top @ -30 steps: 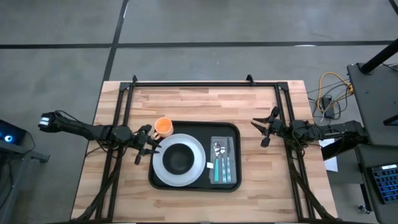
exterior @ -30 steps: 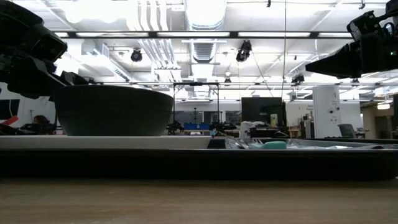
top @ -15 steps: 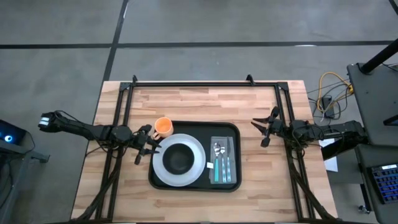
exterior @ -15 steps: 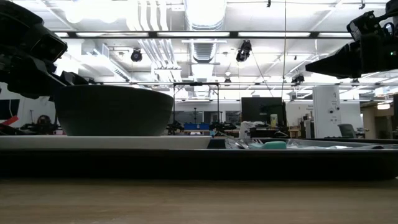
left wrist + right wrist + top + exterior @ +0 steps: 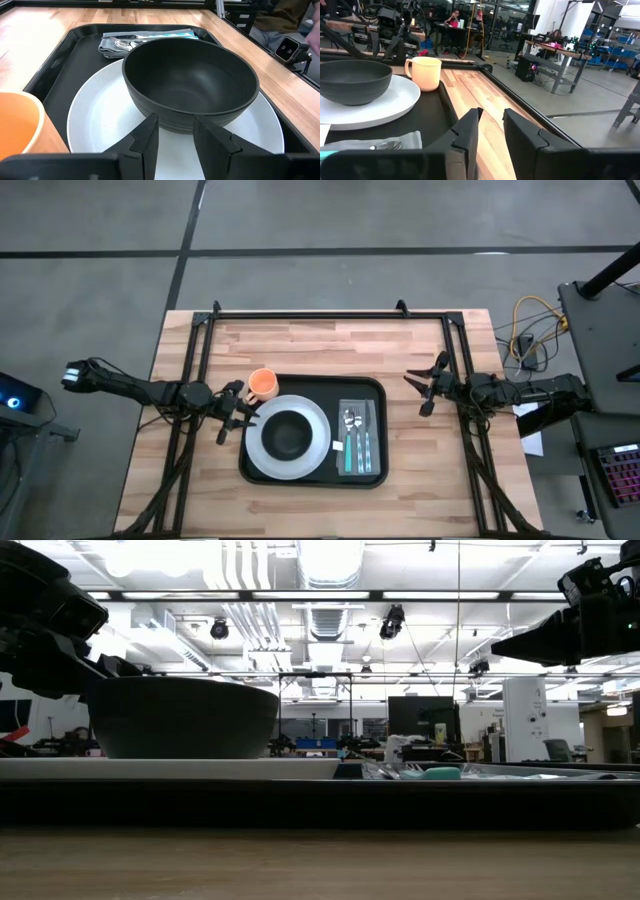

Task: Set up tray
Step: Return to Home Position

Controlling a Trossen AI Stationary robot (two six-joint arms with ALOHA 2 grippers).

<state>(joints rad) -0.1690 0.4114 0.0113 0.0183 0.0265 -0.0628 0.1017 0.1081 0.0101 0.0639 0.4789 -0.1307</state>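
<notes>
From above, the tray (image 5: 320, 387) lies in the middle of the wooden table (image 5: 300, 345), long side running left to right. On its left half sits a white plate (image 5: 262, 458) with a dark bowl (image 5: 288, 434) on it; on its right half is a grey napkin (image 5: 357, 412) carrying cutlery (image 5: 358, 442) with teal handles. An orange cup (image 5: 262, 384) stands at the tray's far left corner. The left gripper (image 5: 232, 413) hovers just off the tray's left edge, beside the cup, and the right gripper (image 5: 428, 385) hangs apart from the tray's right edge; both sets of fingers are spread and hold nothing. At table height, the tray's dark front wall crosses the whole width, the bowl rising on the left and a teal handle showing low on the right, with both arms above the upper corners. The left wrist view looks between two parted fingers (image 5: 145, 137) at the bowl on the plate, with the napkin beyond. The right wrist view shows its fingers (image 5: 466, 135) apart with a narrow gap over bare table beside the tray's rim, with bowl, plate and cup ahead.
</notes>
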